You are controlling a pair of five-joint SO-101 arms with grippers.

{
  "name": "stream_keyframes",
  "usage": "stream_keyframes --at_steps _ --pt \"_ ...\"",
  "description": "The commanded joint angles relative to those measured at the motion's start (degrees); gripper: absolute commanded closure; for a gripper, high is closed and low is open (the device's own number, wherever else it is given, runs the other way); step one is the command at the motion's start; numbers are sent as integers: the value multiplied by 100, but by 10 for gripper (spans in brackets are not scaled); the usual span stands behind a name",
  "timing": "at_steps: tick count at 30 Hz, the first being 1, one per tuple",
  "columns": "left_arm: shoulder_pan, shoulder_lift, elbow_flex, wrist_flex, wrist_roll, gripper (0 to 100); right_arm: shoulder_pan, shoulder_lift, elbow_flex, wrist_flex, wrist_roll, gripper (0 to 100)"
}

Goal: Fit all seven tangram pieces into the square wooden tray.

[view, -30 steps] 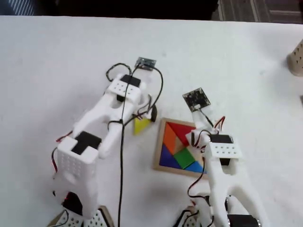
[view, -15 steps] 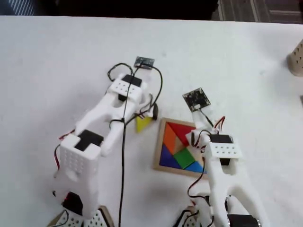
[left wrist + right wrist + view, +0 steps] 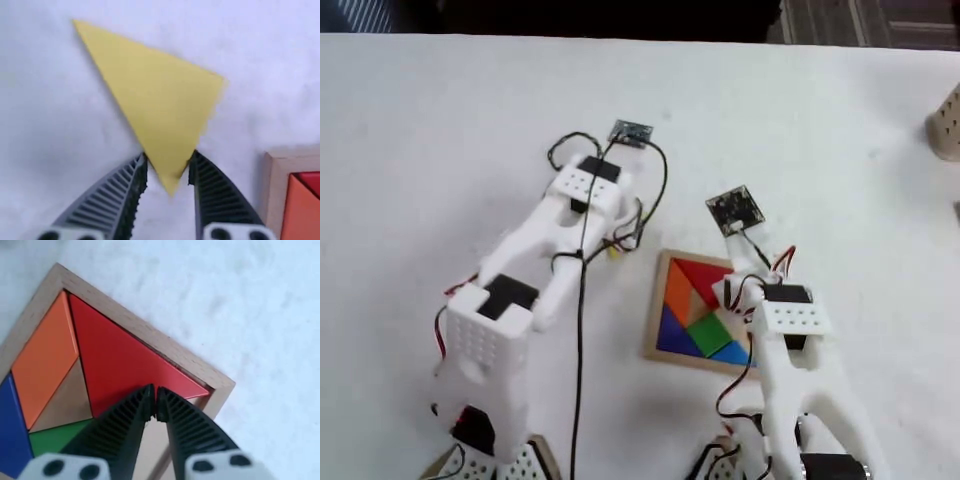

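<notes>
Most of the puzzle is in place, and one piece I can see is outside the square wooden tray (image 3: 150, 336). My left gripper (image 3: 167, 159) is narrowed onto one corner of the yellow triangle (image 3: 155, 95), with both jaws touching its edges. The rest of the piece fans out flat over the white table (image 3: 440, 120), just beside the tray's rim.

My right gripper (image 3: 155, 392) has its jaws pressed together with nothing between them, and hangs over the red triangle (image 3: 115, 360) near a tray corner. Inside the tray the red triangle sits against the orange piece (image 3: 45, 360), with a blue piece (image 3: 9, 425) and a green piece (image 3: 50, 440) beyond. Between orange, red and green there is a bare wooden gap (image 3: 65, 400) — triangular, and I judge it a slot not yet filled. My own right arm covers part of the tray from above, so I cannot count every seated piece.

By my reckoning the job is in its last stretch — the yellow triangle must be carried across and turned to fit, and whether anything else is missing I cannot tell.
</notes>
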Motion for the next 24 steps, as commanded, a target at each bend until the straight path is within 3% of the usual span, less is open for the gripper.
stream_keyframes --at_steps 1,3,6,16,24 --pt "-198 -84 -237 -141 818 685 31 -189 -44 -22 62 978" --pt "-338 -84 -237 -149 1301 594 22 -189 -44 -22 62 978" --pt "-382 -84 -246 -255 1407 531 4 -189 -44 -22 167 978" --pt "-470 110 -703 -695 1116 651 4 -189 -35 -22 211 978" --pt "-462 1059 -2048 176 1090 672 -4 -189 -35 -22 220 978"
